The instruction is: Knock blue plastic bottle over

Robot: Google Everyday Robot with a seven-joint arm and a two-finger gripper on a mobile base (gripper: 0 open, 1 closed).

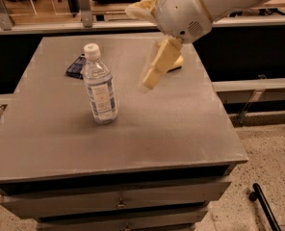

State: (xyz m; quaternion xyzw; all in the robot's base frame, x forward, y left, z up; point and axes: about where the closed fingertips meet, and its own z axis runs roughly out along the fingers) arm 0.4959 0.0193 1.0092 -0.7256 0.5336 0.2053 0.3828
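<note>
The blue plastic bottle (99, 85) stands upright on the grey table (157, 129), left of centre, with a white cap and a white-and-blue label. My gripper (151, 80) hangs above the table to the right of the bottle, about a bottle's width away, its cream fingers pointing down and to the left. It holds nothing. The white arm (200, 4) comes in from the upper right.
A small dark blue packet (76, 66) lies flat behind the bottle on the left. A yellow sponge (177, 63) is partly hidden behind my gripper. A railing and shelves run behind the table. The floor lies to the right.
</note>
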